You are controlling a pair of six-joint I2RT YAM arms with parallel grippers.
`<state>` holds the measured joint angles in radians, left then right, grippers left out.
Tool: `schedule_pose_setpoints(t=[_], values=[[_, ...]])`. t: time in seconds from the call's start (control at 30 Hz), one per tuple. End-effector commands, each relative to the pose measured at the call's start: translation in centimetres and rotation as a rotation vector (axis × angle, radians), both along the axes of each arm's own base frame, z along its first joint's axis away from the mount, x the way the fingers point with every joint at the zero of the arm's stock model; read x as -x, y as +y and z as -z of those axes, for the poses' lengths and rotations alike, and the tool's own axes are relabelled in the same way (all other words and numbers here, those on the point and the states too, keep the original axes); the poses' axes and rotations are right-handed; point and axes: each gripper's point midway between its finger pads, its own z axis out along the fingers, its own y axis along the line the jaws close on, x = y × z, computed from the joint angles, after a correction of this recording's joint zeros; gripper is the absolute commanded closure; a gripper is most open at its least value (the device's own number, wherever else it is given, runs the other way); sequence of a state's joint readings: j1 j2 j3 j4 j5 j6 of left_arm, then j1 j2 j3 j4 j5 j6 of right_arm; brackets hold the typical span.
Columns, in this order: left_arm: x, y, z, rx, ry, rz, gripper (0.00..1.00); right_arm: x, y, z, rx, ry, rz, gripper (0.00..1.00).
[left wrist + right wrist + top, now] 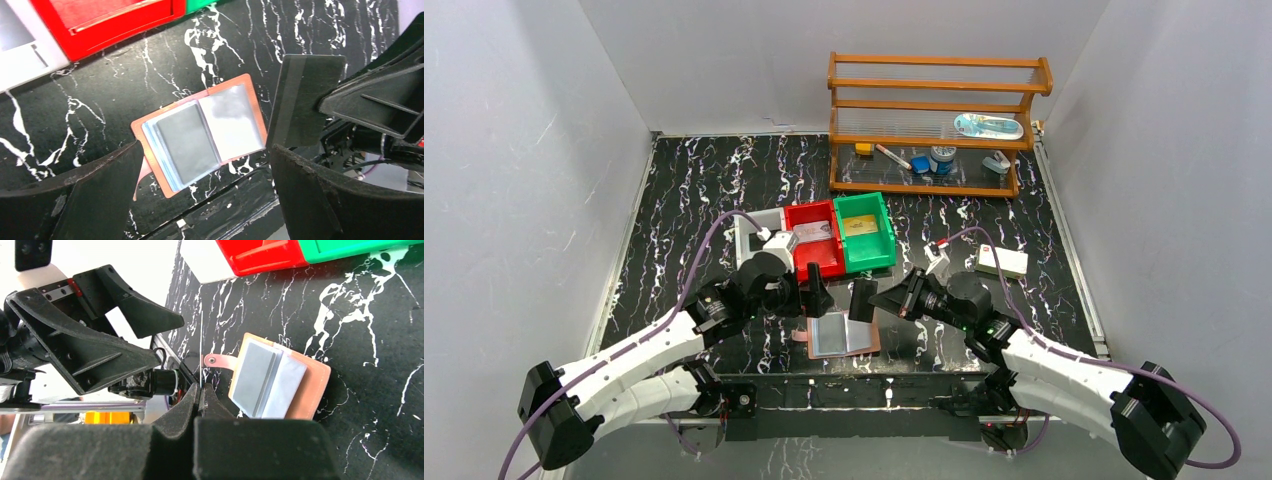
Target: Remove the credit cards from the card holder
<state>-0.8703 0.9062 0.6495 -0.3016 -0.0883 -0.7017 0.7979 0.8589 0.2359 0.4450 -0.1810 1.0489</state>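
The reddish-brown card holder (844, 336) lies open and flat near the table's front edge, its pale pockets facing up (200, 137) and its strap tab (217, 360) sticking out. My right gripper (886, 298) is shut on a dark credit card (862, 300), held upright above the holder's right side. The left wrist view shows that card (306, 100) pinched by the right gripper (370, 102). My left gripper (205, 200) is open just left of the card, above the holder, with nothing between its fingers. From the right wrist the card is only a thin edge (201, 371).
A white bin (757, 236), a red bin (816, 252) and a green bin (865, 232) stand side by side behind the grippers. A wooden rack (934, 120) with small items stands at the back. A white box (1002, 262) lies at the right.
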Motion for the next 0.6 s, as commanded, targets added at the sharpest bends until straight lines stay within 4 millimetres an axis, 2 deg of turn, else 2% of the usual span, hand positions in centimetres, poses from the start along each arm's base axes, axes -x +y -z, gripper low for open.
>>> schedule_pose_setpoints(t=[0.0, 0.17, 0.3, 0.47, 0.57], values=[[0.1, -1.5, -2.2, 0.073, -0.034, 0.073, 0.03, 0.3, 0.5, -3.1, -0.12, -0.077, -0.03, 1.0], [1.7, -4.4, -3.5, 0.221, -0.012, 0.2, 0.08, 0.8, 0.6, -3.5, -0.166, -0.077, -0.049, 1.0], [2.0, -5.5, -3.0, 0.279, 0.025, 0.223, 0.12, 1.3, 0.8, -4.2, -0.204, -0.09, -0.078, 1.0], [1.7, -4.6, -2.0, 0.245, 0.079, 0.223, 0.12, 1.4, 1.0, -4.6, -0.212, -0.09, -0.093, 1.0], [1.5, -3.8, -1.6, 0.333, 0.097, 0.208, 0.1, 1.6, 1.2, -4.4, -0.206, -0.076, -0.111, 1.0]])
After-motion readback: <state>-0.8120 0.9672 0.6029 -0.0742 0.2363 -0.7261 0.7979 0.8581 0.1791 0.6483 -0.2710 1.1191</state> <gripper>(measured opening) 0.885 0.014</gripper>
